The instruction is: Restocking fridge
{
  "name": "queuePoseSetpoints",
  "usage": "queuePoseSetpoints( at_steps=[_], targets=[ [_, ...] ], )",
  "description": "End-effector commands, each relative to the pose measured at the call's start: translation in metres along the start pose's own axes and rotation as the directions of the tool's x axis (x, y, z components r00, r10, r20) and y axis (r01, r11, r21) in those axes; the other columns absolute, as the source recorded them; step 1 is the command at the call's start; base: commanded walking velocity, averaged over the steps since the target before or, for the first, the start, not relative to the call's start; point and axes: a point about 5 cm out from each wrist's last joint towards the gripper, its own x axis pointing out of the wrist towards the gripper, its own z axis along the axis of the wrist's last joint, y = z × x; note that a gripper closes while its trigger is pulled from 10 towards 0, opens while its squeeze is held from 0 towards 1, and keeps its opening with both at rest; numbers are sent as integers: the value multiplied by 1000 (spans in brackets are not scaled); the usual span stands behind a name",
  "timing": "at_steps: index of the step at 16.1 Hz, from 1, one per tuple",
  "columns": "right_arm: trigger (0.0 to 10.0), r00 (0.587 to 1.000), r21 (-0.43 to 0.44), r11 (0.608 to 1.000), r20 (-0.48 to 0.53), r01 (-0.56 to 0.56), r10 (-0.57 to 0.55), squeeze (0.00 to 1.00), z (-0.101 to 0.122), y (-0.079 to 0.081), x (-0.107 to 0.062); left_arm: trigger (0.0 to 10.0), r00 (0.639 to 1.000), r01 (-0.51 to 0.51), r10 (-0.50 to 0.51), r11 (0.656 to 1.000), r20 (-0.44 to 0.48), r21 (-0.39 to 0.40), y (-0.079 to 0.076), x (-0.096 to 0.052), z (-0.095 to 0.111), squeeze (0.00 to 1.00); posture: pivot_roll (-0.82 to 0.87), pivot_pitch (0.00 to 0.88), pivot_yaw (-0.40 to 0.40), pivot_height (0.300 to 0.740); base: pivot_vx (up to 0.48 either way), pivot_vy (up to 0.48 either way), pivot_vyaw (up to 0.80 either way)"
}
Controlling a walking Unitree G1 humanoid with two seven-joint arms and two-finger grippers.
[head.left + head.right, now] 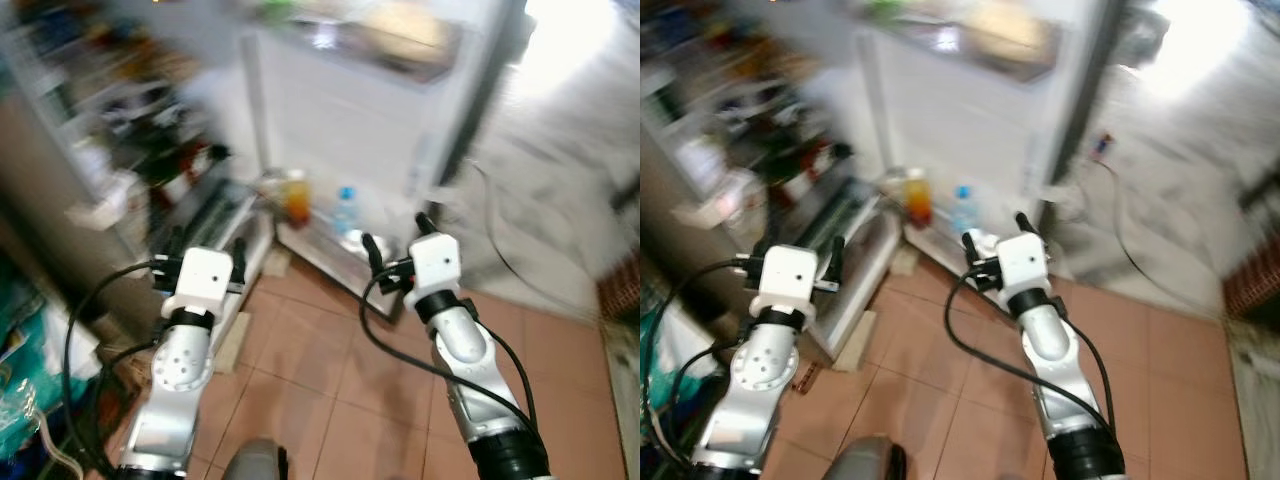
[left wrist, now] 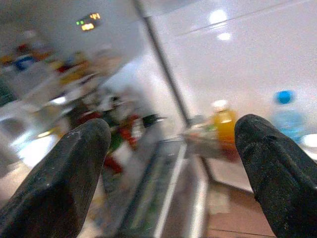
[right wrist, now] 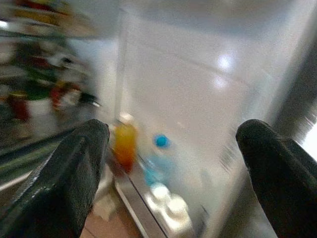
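Note:
The picture is blurred by motion. An open fridge door [image 1: 340,110] stands ahead, its lowest shelf holding an orange-juice bottle [image 1: 296,198], a blue-capped water bottle [image 1: 345,212] and small white bottles [image 3: 171,208]. To the left, the fridge's crowded shelves [image 1: 150,150] show jars and bottles. My left gripper [image 1: 205,255] is raised and open, with nothing between its fingers [image 2: 59,183]. My right gripper [image 1: 397,245] is also raised and open, empty, just in front of the door's lower shelf.
The floor is terracotta tile [image 1: 330,400]. A black cable [image 1: 505,260] runs across the pale floor beyond it on the right. Bags and clutter [image 1: 25,360] lie at the lower left. A bright doorway [image 1: 570,30] glows at the upper right.

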Motion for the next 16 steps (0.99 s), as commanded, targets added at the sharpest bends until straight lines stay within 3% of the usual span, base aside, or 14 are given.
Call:
queuePoseSetpoints(
  at_steps=[1, 4, 8, 9, 14, 16],
  targets=[
    [10000, 1000, 6, 1000, -22, 16, -16, 0, -3, -4, -1, 10000, 1000, 12, -12, 1000, 4, 0, -1, -1, 2, 0, 136, 71, 11, 740, 0, -285, 0],
    [10000, 998, -40, 998, -48, 38, -40, 0, -5, -3, 5, 10000, 1000, 14, -14, 1000, 1, -1, -2, -1, 1, 0, 141, 74, 0, 740, 0, -285, 0],
    [10000, 1000, 2, 1000, -30, 3, -3, 0, 2, 1, 16, 10000, 1000, -16, 16, 1000, 9, 14, 5, 4, 2, 0, 150, 71, -17, 740, 0, -266, 0],
    [10000, 1000, -60, 998, -14, -15, 15, 0, 4, 1, 15, 10000, 1000, -18, 18, 1000, 8, 14, 5, 4, 1, 0, 150, 67, -20, 740, 0, -255, 0],
    [10000, 999, 22, 998, 2, -54, 54, 0, 7, 1, 14, 10000, 1000, -26, 26, 1000, -11, -3, 2, 2, -2, 0, 141, 61, -19, 740, 0, -49, 0],
    [10000, 999, 8, 999, 1, -49, 49, 0, 7, 2, 15, 10000, 1000, -30, 30, 999, -1, -28, 1, 1, -2, 0, 141, 61, -19, 740, 0, 0, 0]
  ],
)
